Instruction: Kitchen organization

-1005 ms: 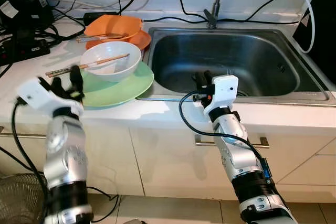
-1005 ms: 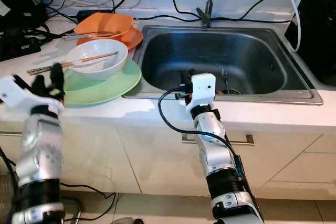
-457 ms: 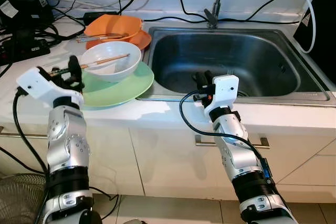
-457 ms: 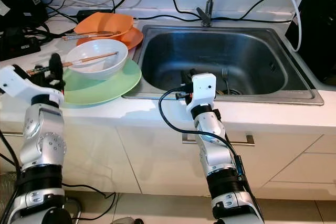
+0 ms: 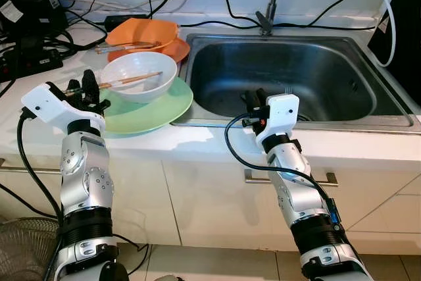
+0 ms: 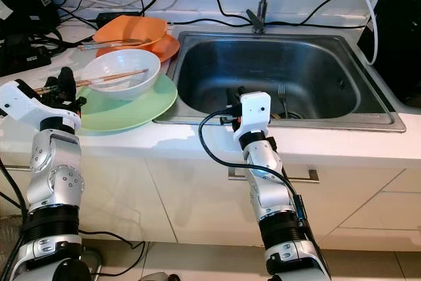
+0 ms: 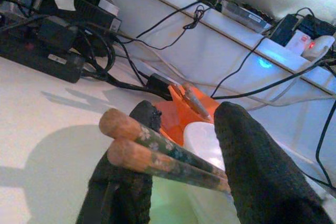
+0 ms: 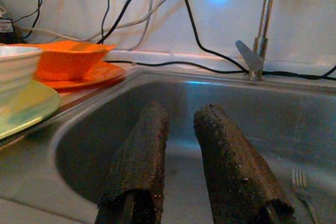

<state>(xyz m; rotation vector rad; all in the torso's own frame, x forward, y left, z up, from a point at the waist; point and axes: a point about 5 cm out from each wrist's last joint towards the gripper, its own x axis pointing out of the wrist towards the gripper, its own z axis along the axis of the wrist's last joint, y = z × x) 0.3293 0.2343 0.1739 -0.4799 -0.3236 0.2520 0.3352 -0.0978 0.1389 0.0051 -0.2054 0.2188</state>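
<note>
A pair of wooden chopsticks (image 5: 131,78) rests across a white bowl (image 5: 148,91) that stands on a green plate (image 5: 161,108) left of the sink. My left gripper (image 5: 82,85) is at the chopsticks' near ends. In the left wrist view the chopsticks (image 7: 163,156) cross slantwise between its two fingers (image 7: 257,182), which stand open on either side. My right gripper (image 5: 254,95) hangs over the front rim of the sink (image 5: 217,70), open by a narrow gap with nothing in it.
An orange bowl (image 5: 145,31) on an orange plate (image 5: 177,51) holds another pair of chopsticks (image 5: 122,47) behind the white bowl. A fork (image 6: 281,93) lies in the sink. Power strips and cables (image 5: 29,57) crowd the counter's back left. The faucet (image 5: 266,21) stands behind the sink.
My left gripper rose from the counter's front edge and moved forward until its fingers straddled the chopsticks' near ends, which shifted slightly. The right arm has not moved.
</note>
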